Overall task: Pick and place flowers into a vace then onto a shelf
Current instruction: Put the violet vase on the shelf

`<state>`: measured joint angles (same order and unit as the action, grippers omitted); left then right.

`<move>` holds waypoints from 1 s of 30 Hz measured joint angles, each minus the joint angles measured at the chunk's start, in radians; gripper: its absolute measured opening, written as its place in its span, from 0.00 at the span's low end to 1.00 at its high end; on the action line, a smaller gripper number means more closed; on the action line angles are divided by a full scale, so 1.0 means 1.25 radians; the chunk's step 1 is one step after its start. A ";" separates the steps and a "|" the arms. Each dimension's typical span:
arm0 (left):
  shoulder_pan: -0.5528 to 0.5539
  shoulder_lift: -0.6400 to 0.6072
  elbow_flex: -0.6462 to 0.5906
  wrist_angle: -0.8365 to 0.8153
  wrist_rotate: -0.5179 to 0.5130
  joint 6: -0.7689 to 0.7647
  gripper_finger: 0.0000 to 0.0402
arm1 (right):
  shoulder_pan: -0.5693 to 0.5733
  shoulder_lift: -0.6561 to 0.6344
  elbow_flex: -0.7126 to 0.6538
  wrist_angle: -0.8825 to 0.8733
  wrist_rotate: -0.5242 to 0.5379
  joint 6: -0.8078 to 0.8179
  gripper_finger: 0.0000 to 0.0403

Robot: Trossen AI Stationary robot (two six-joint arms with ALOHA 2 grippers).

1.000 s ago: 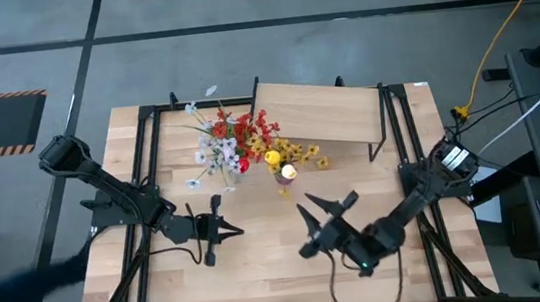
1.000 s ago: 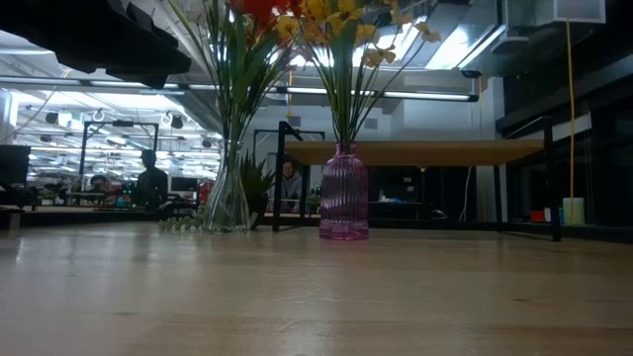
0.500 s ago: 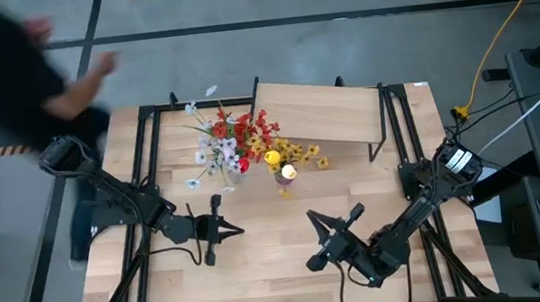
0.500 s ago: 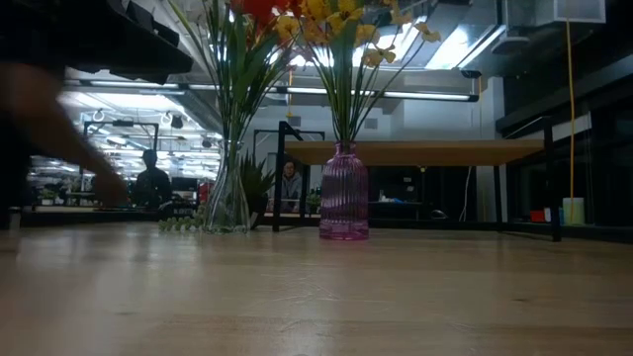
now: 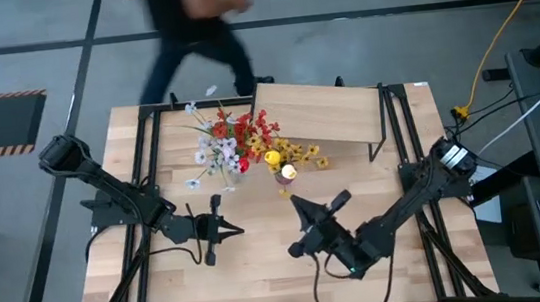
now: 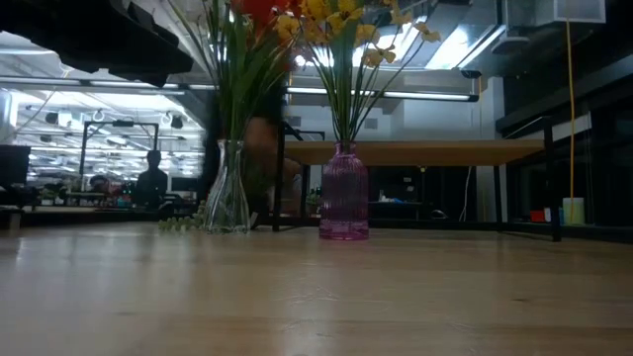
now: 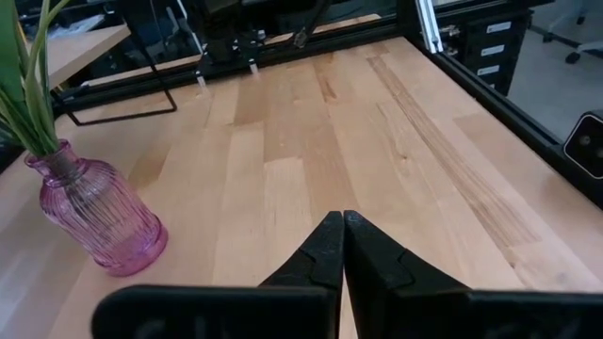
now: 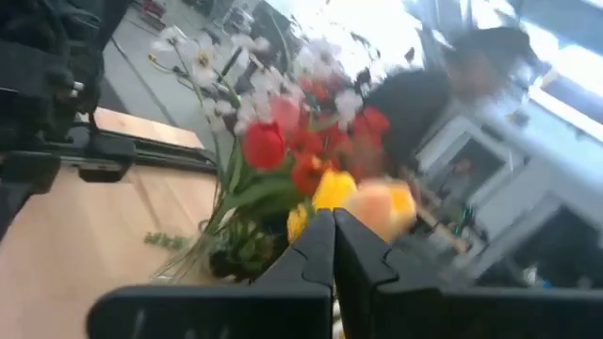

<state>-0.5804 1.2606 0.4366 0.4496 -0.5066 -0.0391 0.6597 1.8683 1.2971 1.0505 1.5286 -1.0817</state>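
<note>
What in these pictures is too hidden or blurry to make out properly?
- Low view: the blossoms are cut off by the top edge; only stems show fully.
- Low view: a blurred person behind the clear vase is unreadable.
- High view: both vases are hidden under the flowers; the person beyond the table is smeared.
- Right wrist view: the shut right claw covers the vases' lower part; the background is blurred.
- Left wrist view: the pink vase's flowers are cropped.
</note>
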 joint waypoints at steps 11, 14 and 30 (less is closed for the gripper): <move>0.000 0.000 0.000 -0.001 0.003 -0.016 0.00 | -0.017 0.000 0.077 -0.215 -0.163 0.004 0.00; 0.000 0.000 0.000 -0.001 0.003 -0.034 0.00 | -0.017 0.000 0.119 -0.378 -0.244 0.082 0.00; -0.001 0.000 0.000 -0.001 0.009 -0.043 0.01 | -0.106 0.000 0.246 -1.030 -0.713 0.795 0.00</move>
<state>-0.5816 1.2606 0.4366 0.4488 -0.4953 -0.0925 0.5266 1.8683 1.6049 -0.2374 0.6373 -0.0885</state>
